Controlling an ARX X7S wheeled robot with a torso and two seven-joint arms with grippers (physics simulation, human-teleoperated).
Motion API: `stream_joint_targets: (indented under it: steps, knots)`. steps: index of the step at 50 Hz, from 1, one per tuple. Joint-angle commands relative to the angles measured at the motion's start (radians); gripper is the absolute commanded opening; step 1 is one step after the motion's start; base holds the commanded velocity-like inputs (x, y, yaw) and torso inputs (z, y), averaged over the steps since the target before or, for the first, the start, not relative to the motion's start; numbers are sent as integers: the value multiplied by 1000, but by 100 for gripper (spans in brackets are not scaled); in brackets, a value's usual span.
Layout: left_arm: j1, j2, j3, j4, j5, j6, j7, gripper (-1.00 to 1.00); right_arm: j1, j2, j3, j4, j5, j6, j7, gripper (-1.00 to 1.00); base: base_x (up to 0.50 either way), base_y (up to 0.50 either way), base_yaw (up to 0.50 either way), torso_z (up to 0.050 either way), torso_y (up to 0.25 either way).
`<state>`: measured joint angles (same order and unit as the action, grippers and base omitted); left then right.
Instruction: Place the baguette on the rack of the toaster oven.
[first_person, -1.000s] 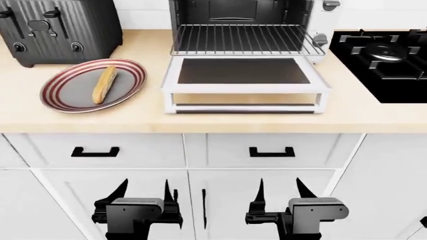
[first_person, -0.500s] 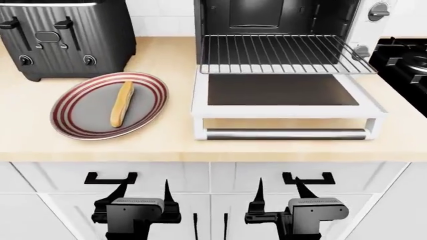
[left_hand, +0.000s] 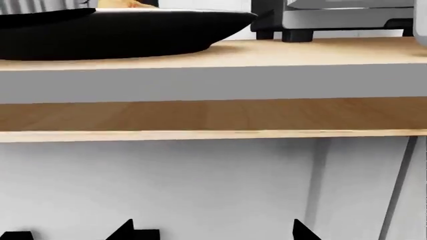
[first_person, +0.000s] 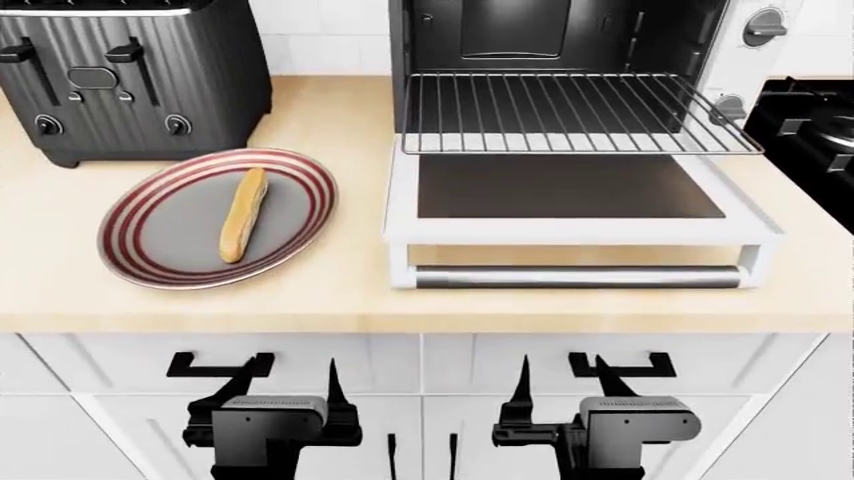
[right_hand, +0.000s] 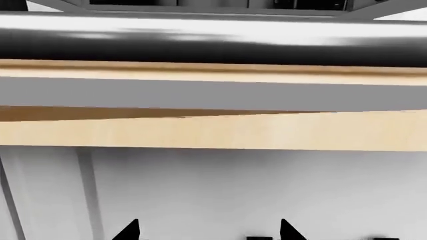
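Note:
The golden-brown baguette (first_person: 243, 214) lies on a round plate with red rings (first_person: 147, 245) on the counter, left of the toaster oven (first_person: 741, 45). The oven's glass door (first_person: 567, 186) is folded down and the silver wire rack (first_person: 574, 112) is pulled out over it. My left gripper (first_person: 288, 380) and right gripper (first_person: 561, 378) are both open and empty, low in front of the cabinet drawers, below the counter edge. In the left wrist view the plate's dark underside (left_hand: 120, 32) shows above the counter edge (left_hand: 213, 117). The right wrist view shows the door's steel handle (right_hand: 213, 37).
A black ribbed slot toaster (first_person: 127, 75) stands behind the plate at the back left. A black stove (first_person: 821, 130) lies right of the oven. White drawers with black handles (first_person: 220, 365) face the grippers under the counter.
The head view has moved closer and slightly higher: counter, plate and oven have shifted down and grown in the frame. Both grippers stay open in the same place.

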<state>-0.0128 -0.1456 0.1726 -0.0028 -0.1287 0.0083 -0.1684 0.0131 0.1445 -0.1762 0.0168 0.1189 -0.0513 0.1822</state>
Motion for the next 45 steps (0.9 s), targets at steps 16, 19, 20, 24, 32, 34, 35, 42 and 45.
stream_joint_targets:
  steps: [16,19,20,24,32,34,35,42,45]
  knots:
    - [-3,-14,18,-9,-10,29,-14,100,1,10,-12,-3,14,6,29,100,0,0,0,50,0]
    - [-4,-16,21,-10,-11,29,-15,100,2,12,-14,-3,15,6,32,100,0,0,0,50,0]
    - [-4,-16,22,-9,-11,28,-15,100,2,12,-14,-4,15,8,35,100,0,0,0,50,0]
    - [-4,-18,24,-10,-13,30,-18,100,2,14,-17,-4,18,9,36,100,0,0,0,50,0]
    - [-5,-22,29,-13,-4,39,-31,100,3,19,-22,-6,26,15,38,100,0,0,0,0,0]
    - [-5,-24,32,-14,-3,41,-31,100,3,19,-22,-5,28,12,40,100,0,0,0,0,0]
    - [-6,-25,33,-14,-4,42,-30,100,3,20,-24,-6,28,14,40,100,0,0,0,0,0]
    - [-6,-28,37,-14,-9,42,-32,100,4,24,-28,-5,32,12,42,100,0,0,0,0,0]
    - [-7,-30,40,-16,-12,48,-30,100,5,25,-30,-4,34,10,42,100,0,0,0,0,0]
